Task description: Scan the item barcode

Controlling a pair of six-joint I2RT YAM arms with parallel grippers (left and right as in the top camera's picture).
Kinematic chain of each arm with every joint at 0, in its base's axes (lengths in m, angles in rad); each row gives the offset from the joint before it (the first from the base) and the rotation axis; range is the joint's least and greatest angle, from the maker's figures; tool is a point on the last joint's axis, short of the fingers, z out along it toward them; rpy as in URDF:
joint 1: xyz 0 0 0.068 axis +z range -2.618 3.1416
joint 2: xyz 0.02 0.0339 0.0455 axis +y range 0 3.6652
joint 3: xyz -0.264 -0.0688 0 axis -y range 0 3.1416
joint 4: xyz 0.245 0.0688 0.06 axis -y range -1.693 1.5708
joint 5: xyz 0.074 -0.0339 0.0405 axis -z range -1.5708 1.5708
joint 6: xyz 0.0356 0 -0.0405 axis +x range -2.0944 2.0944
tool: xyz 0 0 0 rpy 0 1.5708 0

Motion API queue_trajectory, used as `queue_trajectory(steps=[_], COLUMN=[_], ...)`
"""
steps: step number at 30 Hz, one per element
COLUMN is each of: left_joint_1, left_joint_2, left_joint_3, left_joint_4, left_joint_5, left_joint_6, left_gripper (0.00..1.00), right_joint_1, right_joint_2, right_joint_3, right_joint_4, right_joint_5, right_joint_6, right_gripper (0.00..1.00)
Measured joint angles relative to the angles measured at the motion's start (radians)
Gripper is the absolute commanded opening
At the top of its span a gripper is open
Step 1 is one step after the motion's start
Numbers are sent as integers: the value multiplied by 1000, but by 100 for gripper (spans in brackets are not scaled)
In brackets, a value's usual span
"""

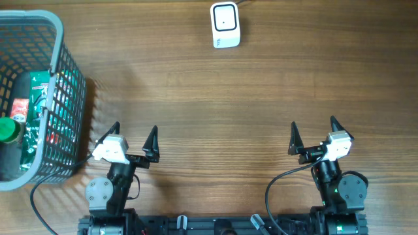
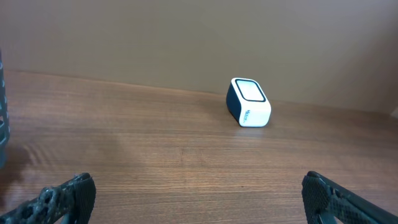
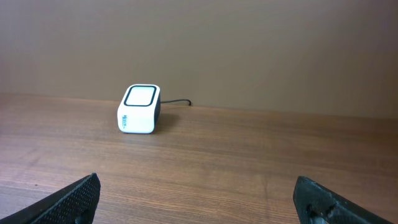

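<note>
Packaged goods (image 1: 29,108) are noted inside the grey mesh basket (image 1: 39,19) at 9 o'clock on the table (image 1: 209,98), lying beside a green-capped bottle (image 1: 8,129); which of these is the item to be scanned cannot be told, and no barcode can be made out on either. The scanner (image 1: 225,25) is stood at 12 o'clock near the far edge, well apart from the basket, with its window facing upward and its cable (image 3: 177,101) led off behind it. The left gripper (image 1: 135,127) is placed at 7 o'clock, just beside the basket wall, and the right gripper (image 1: 313,122) at 5 o'clock; the fingers of both are spread wide and nothing is held by either. The task is judged not yet begun. Several risks are recorded. The basket wall is tall and meshed, so a fingertip could be caught in the grid, or the basket dragged or tipped, if the reach is made too low over the rim. The packet appears thin and glossy, so a slip or crumple is possible under a poor grip. A scan could be missed if the barcode face is turned away from the window or is covered by a finger.
</note>
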Motion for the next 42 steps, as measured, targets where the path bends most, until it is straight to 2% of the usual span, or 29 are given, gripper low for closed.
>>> queue_trajectory(steps=[11, 42], left_joint_1=[-44, -44], left_joint_2=[0, 0], left_joint_3=[0, 0], left_joint_4=[-6, -6], left_joint_5=[-95, -99], left_joint_6=[0, 0], left_gripper=[100, 100], right_joint_1=[0, 0], right_joint_2=[0, 0], right_joint_3=[0, 0], right_joint_4=[0, 0], right_joint_5=[0, 0], right_joint_6=[0, 0], right_gripper=[100, 100])
